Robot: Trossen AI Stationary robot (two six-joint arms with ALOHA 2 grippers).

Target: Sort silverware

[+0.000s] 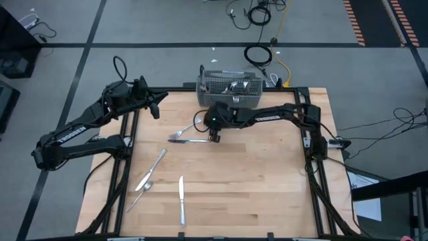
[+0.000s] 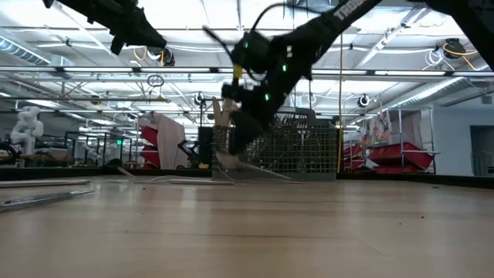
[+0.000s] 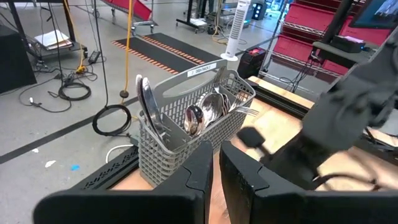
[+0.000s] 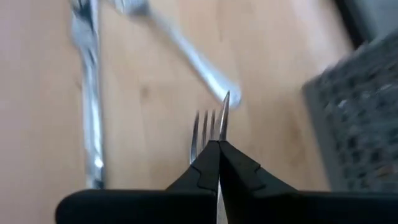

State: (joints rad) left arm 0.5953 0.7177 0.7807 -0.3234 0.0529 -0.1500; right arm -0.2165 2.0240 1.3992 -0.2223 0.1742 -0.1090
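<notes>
Silverware: some lies on the worktop (image 1: pixel 267 174), more stands in the basket (image 1: pixel 227 87).
Right claw (image 4: pixel 217 146): pinched on a fork (image 4: pixel 210 124) near its tines.
Left claw (image 3: pixel 216 163): nearly closed, empty, raised beside the basket.
Risk: thin edge grip; fork may twist or slip.

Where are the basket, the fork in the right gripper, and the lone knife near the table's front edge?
basket (image 1: pixel 229 86): high view, on its mesh rim.
fork (image 4: pixel 211 124): right wrist view, on its tines, past the shut right gripper (image 4: pixel 217 144).
knife (image 1: pixel 181 199): high view, mid-length.
</notes>
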